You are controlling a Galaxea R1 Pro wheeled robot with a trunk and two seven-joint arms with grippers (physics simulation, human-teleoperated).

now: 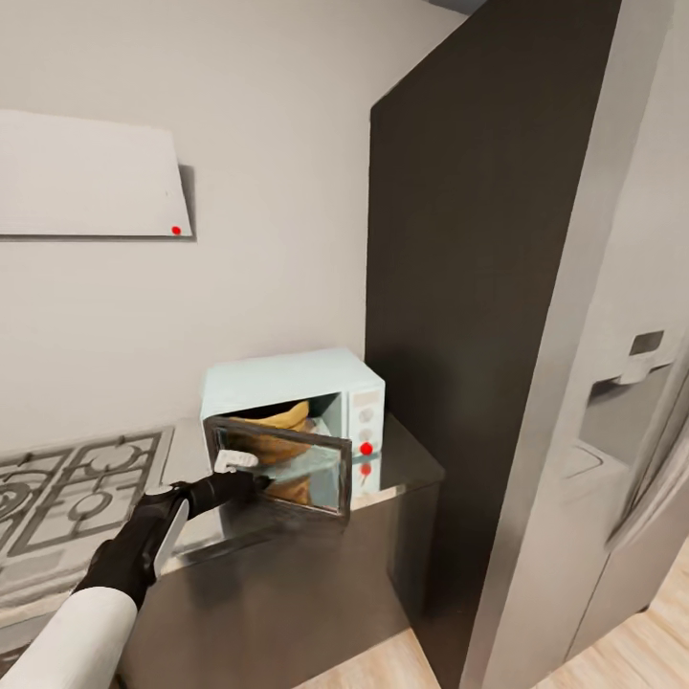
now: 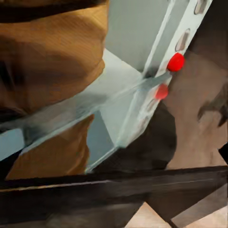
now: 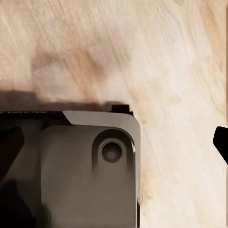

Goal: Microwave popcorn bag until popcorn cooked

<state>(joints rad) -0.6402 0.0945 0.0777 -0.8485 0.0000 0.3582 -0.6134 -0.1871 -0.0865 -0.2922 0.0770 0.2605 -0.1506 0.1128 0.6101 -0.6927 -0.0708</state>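
Your right wrist camera is looking down at a pale wooden floor (image 3: 166, 57), its light grain running across most of the frame, with a faint darker smudge of shading sitting in the upper left. A dark grey machine part (image 3: 71, 171) is occupying the lower left of the frame; its rounded corner is pointing toward the centre, and a round recessed hole (image 3: 111, 151) is showing near that corner. A dark shadow (image 3: 47, 100) is lying on the floor along the part's upper edge. At the right edge of the frame, a small black tip (image 3: 222, 142) is poking in; you cannot tell what it belongs to.
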